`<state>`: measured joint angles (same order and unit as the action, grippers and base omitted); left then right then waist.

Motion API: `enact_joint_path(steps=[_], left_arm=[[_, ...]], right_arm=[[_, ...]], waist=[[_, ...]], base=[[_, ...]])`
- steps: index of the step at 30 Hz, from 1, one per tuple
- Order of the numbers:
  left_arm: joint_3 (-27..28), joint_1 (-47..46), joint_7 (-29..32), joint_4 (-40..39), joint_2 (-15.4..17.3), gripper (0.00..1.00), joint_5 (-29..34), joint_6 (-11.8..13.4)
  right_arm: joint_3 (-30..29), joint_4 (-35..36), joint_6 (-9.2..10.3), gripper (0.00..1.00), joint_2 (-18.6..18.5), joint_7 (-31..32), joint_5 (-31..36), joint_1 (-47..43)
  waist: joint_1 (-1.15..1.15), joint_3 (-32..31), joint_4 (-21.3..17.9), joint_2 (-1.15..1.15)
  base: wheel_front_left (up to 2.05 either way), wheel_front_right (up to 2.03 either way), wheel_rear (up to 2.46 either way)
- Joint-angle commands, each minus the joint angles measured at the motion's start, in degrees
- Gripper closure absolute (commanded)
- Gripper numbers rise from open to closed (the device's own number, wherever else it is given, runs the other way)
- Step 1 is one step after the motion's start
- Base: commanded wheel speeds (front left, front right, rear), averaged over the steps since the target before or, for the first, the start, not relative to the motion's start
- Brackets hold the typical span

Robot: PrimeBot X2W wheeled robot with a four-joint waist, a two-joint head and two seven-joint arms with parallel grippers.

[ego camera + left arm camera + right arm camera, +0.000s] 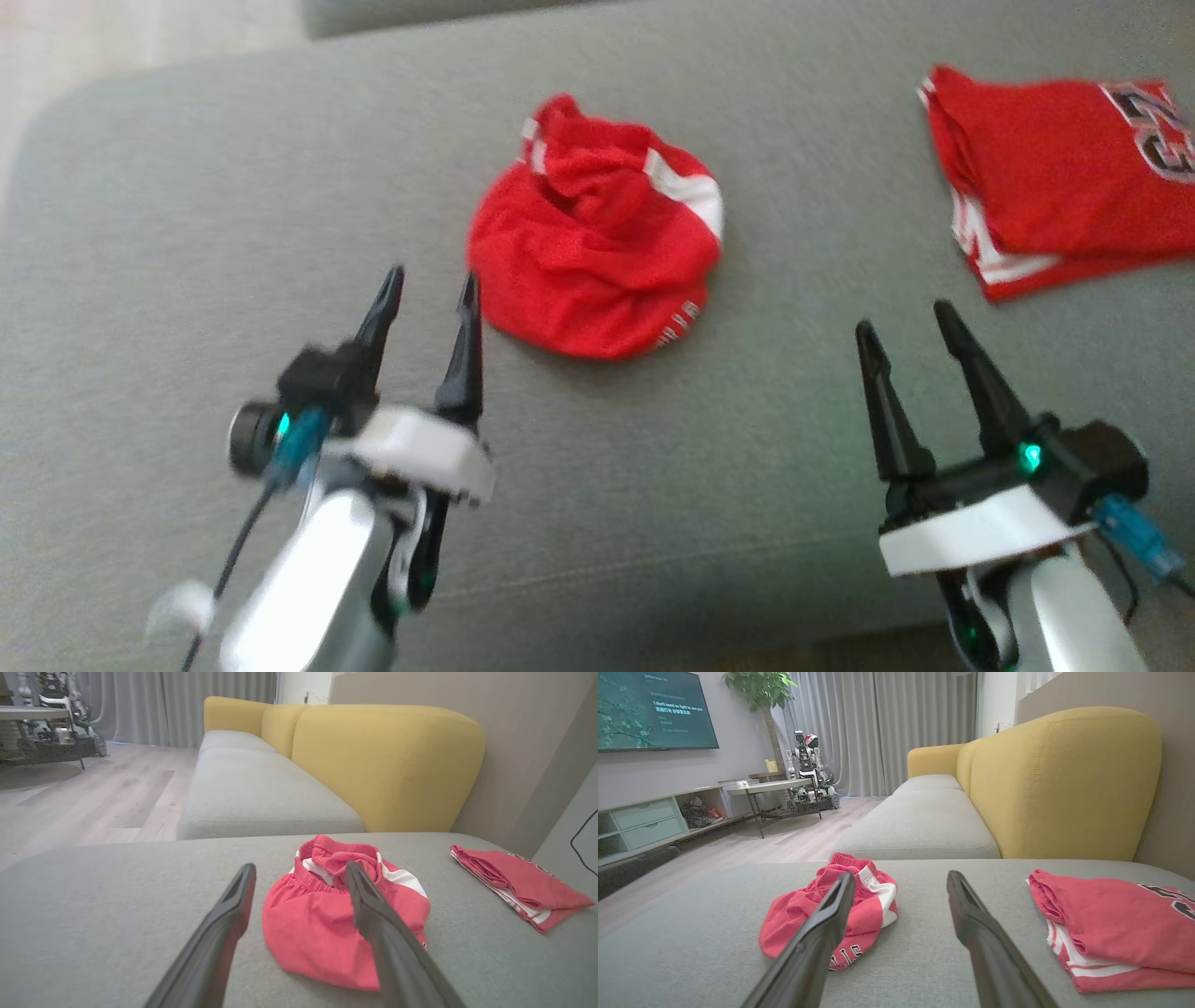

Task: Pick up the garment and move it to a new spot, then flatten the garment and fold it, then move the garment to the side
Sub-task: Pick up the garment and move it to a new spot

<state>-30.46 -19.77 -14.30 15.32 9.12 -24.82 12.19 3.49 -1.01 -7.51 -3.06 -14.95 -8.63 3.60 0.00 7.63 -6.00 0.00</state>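
Note:
A crumpled red garment (597, 243) with white stripes and an elastic waistband lies in a heap on the grey cushion (187, 233). My left gripper (433, 274) stands open just left of its near edge, fingers apart and holding nothing. In the left wrist view the garment (317, 919) sits right behind the open fingers of the left gripper (300, 865). My right gripper (903, 315) is open at the lower right, well clear of the heap. The right wrist view has the garment (803, 914) left of the right gripper (901, 874).
A folded red jersey (1055, 177) with white trim and a number lies at the far right of the cushion. A yellow-backed sofa (387, 760) stands beyond the cushion. Wooden floor (70, 807), a low TV cabinet (644, 821) and a small table (770, 788) lie to the left.

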Motion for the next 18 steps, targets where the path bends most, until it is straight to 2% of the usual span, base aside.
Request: enact_joint_path(steps=[1, 6, 11, 14, 18], left_arm=[[3.47, 1.12, -0.69, -4.77, 1.17, 0.00, 2.05, 1.22], [9.74, 12.58, -0.69, -16.97, -0.47, 0.00, 8.37, 4.23], [10.72, 22.49, -0.69, -19.58, -0.45, 0.00, 16.32, 5.31], [11.83, 26.45, -0.69, -19.62, -1.60, 0.00, 16.75, 4.81], [13.25, 29.12, -0.70, -19.63, -2.02, 0.00, 17.80, 2.86]], right_arm=[[1.08, 1.24, 0.02, 0.00, 0.18, -0.05, 0.18, -0.01], [-0.29, 0.41, 0.02, 0.00, 0.18, -0.05, 0.00, -2.88], [0.09, -1.37, 0.02, 0.00, 0.18, -0.05, 1.03, -6.43], [1.28, -2.44, 0.02, 0.00, 0.18, -0.05, 1.51, -8.29], [0.78, -3.21, 0.02, 0.00, 0.18, -0.05, 0.70, -9.63]], waist=[[0.00, -5.53, 5.56, 0.00], [0.00, -8.00, 8.90, 0.00], [0.00, -9.84, 11.11, 0.00], [0.00, -10.68, 11.71, 0.00], [0.00, -11.39, 12.03, 0.00]], base=[[0.00, 0.00, 0.00], [0.00, 0.00, 0.00], [0.00, 0.00, 0.00], [0.00, 0.00, 0.00], [0.00, 0.00, 0.00]])
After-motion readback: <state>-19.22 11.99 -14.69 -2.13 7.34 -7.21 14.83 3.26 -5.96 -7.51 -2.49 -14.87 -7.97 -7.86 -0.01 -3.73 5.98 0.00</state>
